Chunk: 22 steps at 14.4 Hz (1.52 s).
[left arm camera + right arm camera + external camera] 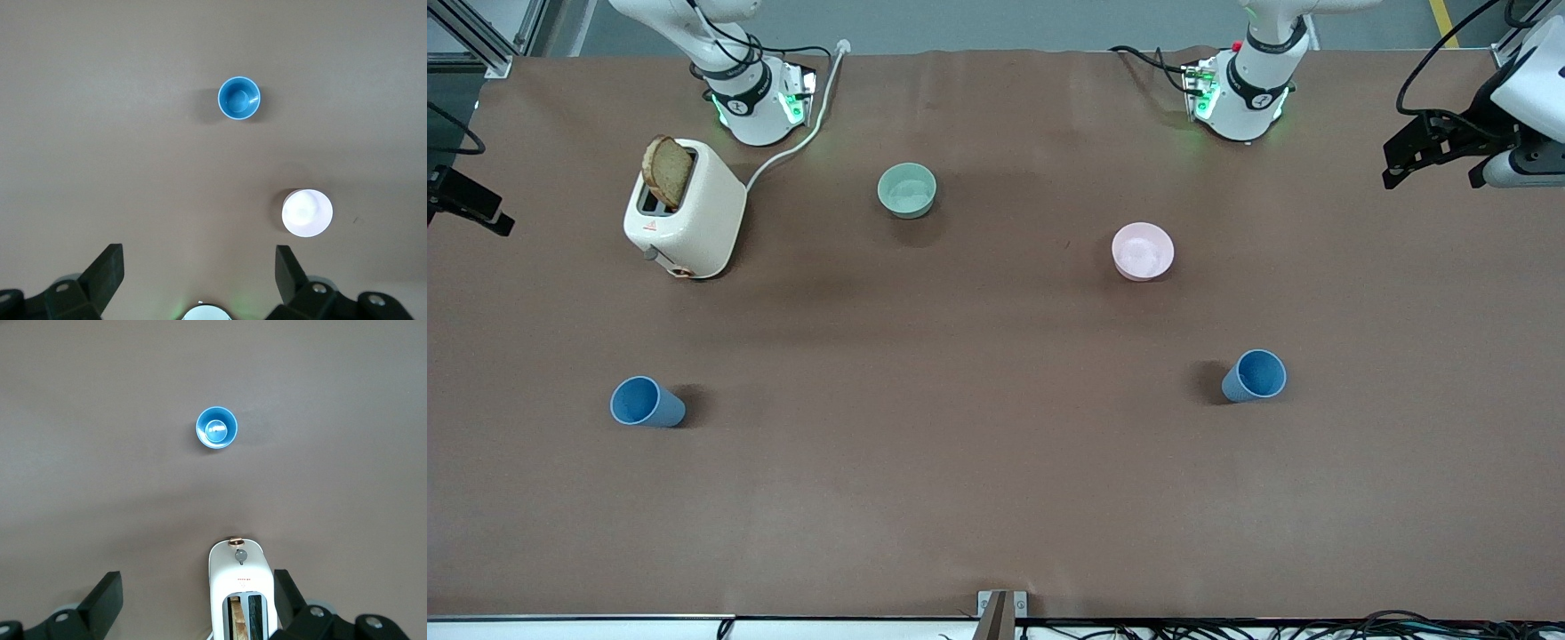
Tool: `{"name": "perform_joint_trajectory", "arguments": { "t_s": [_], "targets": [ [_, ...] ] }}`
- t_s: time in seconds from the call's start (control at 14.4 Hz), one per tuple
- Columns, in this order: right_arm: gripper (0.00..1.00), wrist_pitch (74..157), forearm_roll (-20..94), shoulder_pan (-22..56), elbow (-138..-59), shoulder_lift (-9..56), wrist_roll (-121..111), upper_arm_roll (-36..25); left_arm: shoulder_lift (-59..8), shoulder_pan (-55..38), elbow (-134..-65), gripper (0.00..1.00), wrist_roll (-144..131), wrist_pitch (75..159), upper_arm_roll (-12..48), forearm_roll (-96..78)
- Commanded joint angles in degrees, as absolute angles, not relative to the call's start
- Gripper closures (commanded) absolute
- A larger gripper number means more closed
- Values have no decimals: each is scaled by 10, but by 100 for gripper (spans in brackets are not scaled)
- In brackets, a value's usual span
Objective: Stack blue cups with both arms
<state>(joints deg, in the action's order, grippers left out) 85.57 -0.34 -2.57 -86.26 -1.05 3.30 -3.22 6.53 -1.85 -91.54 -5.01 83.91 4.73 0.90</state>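
Note:
Two blue cups stand upright and apart on the brown table. One blue cup [645, 402] is toward the right arm's end and also shows in the right wrist view [216, 428]. The other blue cup [1256, 376] is toward the left arm's end and also shows in the left wrist view [239, 98]. My left gripper [198, 267] is open and empty, high over the table near its own base [1249, 89]. My right gripper [198, 590] is open and empty, high over the toaster. Both grippers show in the front view.
A white toaster [689, 218] with a bread slice [667, 171] stands near the right arm's base [751, 98], its cord running beside it. A pale green bowl [907, 190] and a pink bowl [1143, 252] sit farther from the front camera than the cups. Black equipment [1440, 147] overhangs the table's end.

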Motion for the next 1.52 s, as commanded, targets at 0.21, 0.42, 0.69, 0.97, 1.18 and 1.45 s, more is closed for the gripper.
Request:
{"name": "perform_joint_trajectory", "arguments": {
  "t_s": [0.21,0.42,0.69,0.97,1.18,1.45],
  "targets": [
    [0,850,-4,-33,-859,-8,32,-25,32,-24,-857,0,-58,826,45,12],
    [0,867,-7,-45,-860,38,17,-27,-20,-17,-853,0,-50,842,46,2],
    [0,947,-6,-71,-867,124,-61,-30,-106,-15,-885,0,-56,973,45,8],
    [0,1125,-6,-71,-935,201,-73,-31,-184,-20,-935,0,-67,1108,44,9],
    [0,1226,-11,-73,-975,235,-104,-31,-214,-18,-984,0,-77,1171,44,17],
    [0,1315,-11,-91,-1000,286,-155,-31,-248,-19,-1016,16,-79,1215,45,21]
  ]
}}
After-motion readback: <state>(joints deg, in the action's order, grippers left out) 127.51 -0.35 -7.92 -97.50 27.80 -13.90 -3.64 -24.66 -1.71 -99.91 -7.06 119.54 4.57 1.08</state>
